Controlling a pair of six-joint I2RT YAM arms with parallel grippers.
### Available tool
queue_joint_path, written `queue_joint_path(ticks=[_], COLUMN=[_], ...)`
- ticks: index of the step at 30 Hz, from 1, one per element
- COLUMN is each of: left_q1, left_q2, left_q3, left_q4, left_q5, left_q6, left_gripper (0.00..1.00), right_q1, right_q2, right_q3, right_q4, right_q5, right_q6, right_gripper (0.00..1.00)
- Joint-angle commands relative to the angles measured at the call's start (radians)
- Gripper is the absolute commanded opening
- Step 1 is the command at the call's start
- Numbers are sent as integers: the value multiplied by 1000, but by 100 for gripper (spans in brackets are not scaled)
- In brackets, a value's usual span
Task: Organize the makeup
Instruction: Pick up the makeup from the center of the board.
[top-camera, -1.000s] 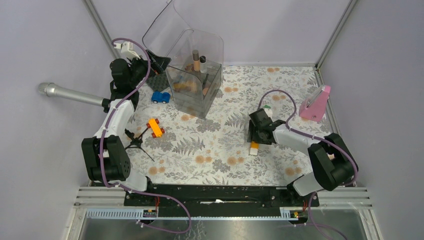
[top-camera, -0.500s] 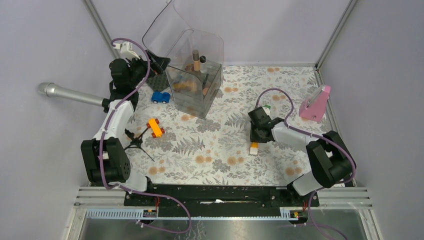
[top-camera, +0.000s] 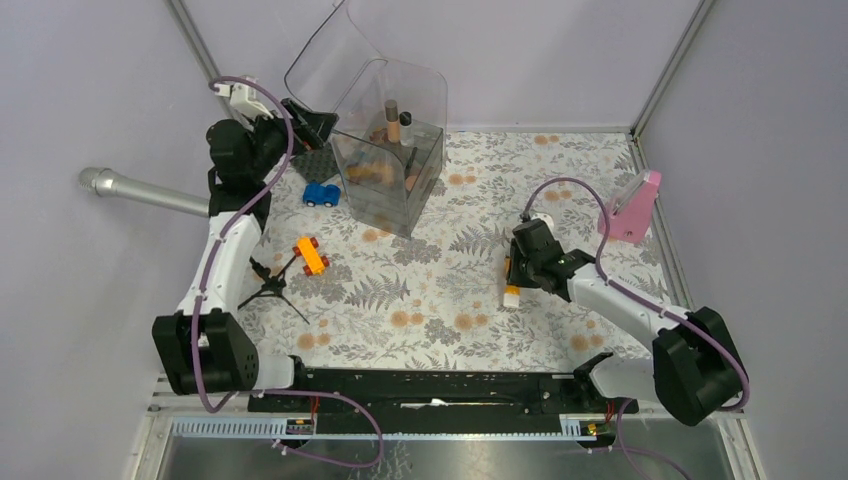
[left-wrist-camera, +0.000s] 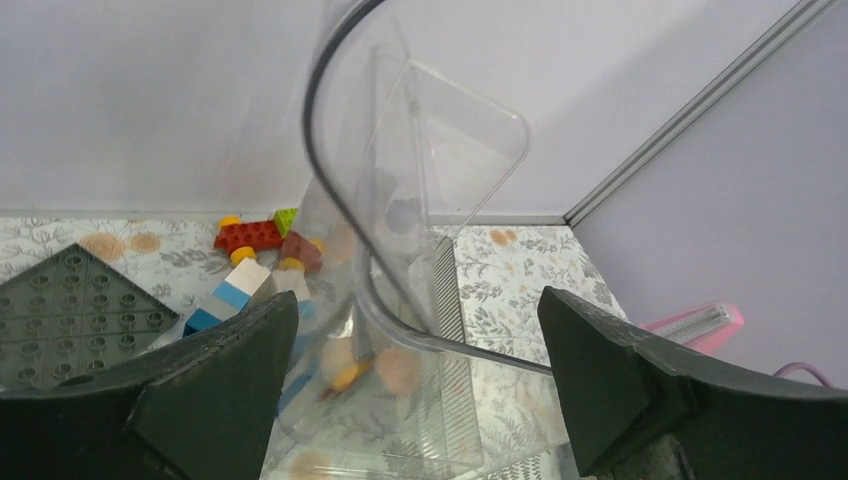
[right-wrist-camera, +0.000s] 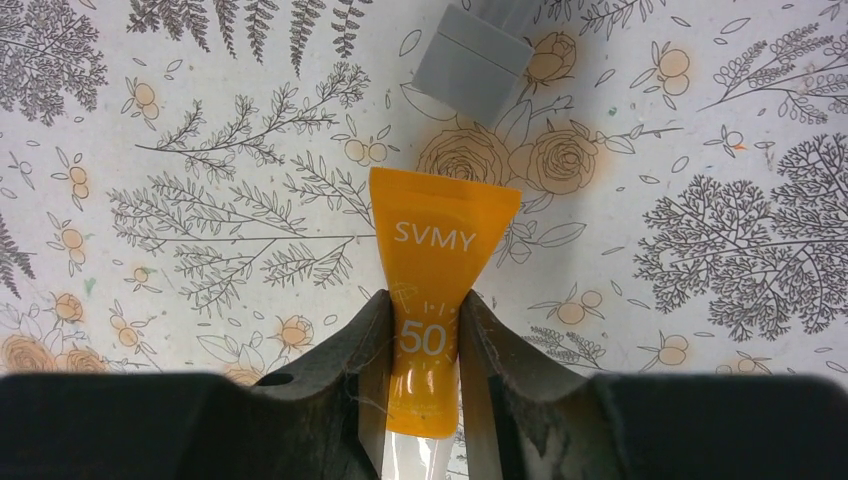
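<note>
Our right gripper pinches the orange tube, its length running straight out from the jaws; our left gripper gapes wide.

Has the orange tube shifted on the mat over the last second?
Yes. The orange tube has been lifted off the floral mat. The right gripper has changed: it has closed on the tube.

The left fingers gape wide; the right fingers pinch inward.
</note>
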Motion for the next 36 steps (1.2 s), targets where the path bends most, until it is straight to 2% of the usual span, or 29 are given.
queue_joint_path(ticks=[1, 6, 10, 15, 21, 28, 32, 36], left_q1=[-2, -20, -49, -61, -182, -402, -609, -822], left_q2=[-97, -204, -281, -295, -367, -523, -563, -523], left_q3=[-1, -69, -125, -124, -131, -269, -340, -361], left_q4=[14, -42, -90, -105, -181, -236, -202, -148], left_q5=[-23, -77, -149, -115, -141, -234, -290, -432], left_q6=[-20, -22, 33, 39, 105, 99, 67, 77], left_gripper=[99, 99, 99, 99, 99, 99, 99, 99], right_q1=[-3, -3, -3, -3, -3, -3, -3, -3], right_q2=[-75, -164, -250, -296, -378, -557, -624, -665], right_q3=[-21, -43, -75, -81, -76, -105, -111, -136], right_q4=[33, 58, 93, 94, 93, 181, 247, 334], right_q5=[-16, -44, -64, -67, -98, -83, -81, -56], right_q6=[-13, -29, -26, -25, -13, 78, 170, 291], right_gripper=[28, 28, 28, 28, 28, 29, 29, 29])
